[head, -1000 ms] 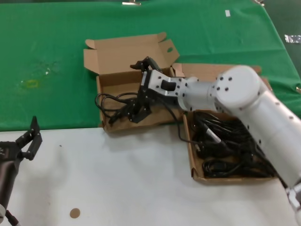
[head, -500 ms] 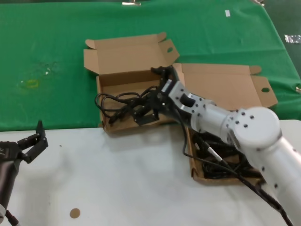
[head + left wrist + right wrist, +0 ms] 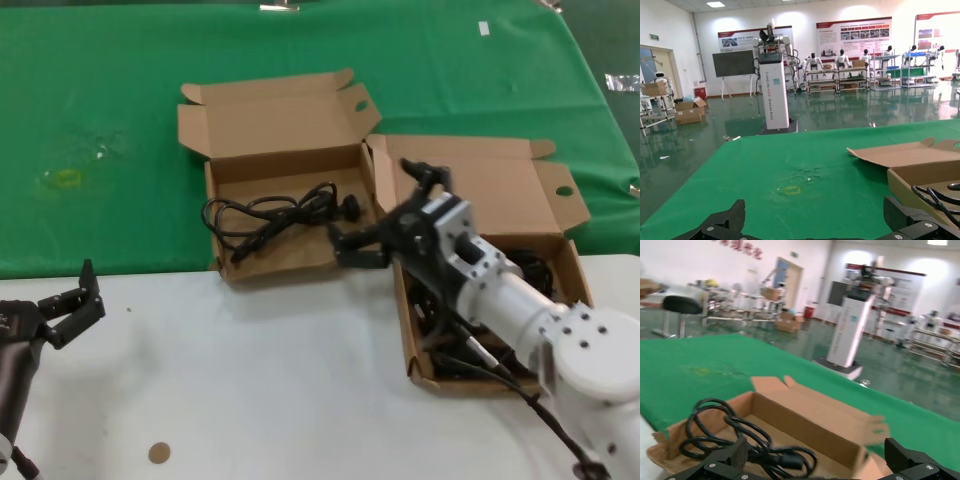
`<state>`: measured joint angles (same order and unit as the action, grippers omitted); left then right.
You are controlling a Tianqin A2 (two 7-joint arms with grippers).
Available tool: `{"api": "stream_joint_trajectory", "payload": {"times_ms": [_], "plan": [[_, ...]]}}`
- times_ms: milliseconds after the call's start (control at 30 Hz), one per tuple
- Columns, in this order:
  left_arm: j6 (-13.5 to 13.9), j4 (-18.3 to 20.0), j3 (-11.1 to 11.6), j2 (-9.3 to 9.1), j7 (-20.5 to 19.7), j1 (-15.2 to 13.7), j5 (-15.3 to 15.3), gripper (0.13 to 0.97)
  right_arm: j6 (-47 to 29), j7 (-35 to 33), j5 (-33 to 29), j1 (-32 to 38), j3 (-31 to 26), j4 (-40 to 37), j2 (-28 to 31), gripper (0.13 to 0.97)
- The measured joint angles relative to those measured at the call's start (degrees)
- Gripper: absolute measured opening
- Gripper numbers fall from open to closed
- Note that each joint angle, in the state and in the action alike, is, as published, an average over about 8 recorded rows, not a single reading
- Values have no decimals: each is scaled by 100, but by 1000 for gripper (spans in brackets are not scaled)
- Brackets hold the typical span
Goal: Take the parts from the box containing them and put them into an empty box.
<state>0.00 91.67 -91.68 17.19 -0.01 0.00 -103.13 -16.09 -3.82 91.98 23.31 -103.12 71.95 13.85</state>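
Note:
The wavy-lipped box (image 3: 270, 115) stands open at centre-left and holds one coiled black cord (image 3: 270, 215). The straight-lipped box (image 3: 490, 190) to its right holds several black cords (image 3: 470, 362), partly hidden by my right arm. My right gripper (image 3: 385, 212) is open and empty, hovering over the gap between the two boxes. In the right wrist view its open gripper (image 3: 820, 472) faces the wavy-lipped box (image 3: 805, 425) and its cord (image 3: 740, 440). My left gripper (image 3: 72, 300) is open and parked at the lower left; it also shows in the left wrist view (image 3: 815, 232).
A green cloth (image 3: 100, 80) covers the back of the table and white surface (image 3: 250, 380) the front. A small brown disc (image 3: 159, 453) lies near the front edge. A yellowish mark (image 3: 65, 178) sits on the cloth at the left.
My right gripper has let go of the cord in the wavy-lipped box and drawn back to the right, towards the straight-lipped box. The left gripper has barely moved.

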Motion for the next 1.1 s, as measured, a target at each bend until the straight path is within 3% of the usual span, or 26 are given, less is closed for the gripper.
{"api": "stream_joint_trajectory", "payload": {"times_ms": [633, 1100], "plan": [[0, 0, 0, 0, 1, 0, 0, 966, 1318, 313, 914, -1910, 937, 1615, 274, 966], [0, 0, 0, 0, 2, 0, 0, 966, 1427, 339, 990, -2067, 1015, 1750, 296, 966]]}}
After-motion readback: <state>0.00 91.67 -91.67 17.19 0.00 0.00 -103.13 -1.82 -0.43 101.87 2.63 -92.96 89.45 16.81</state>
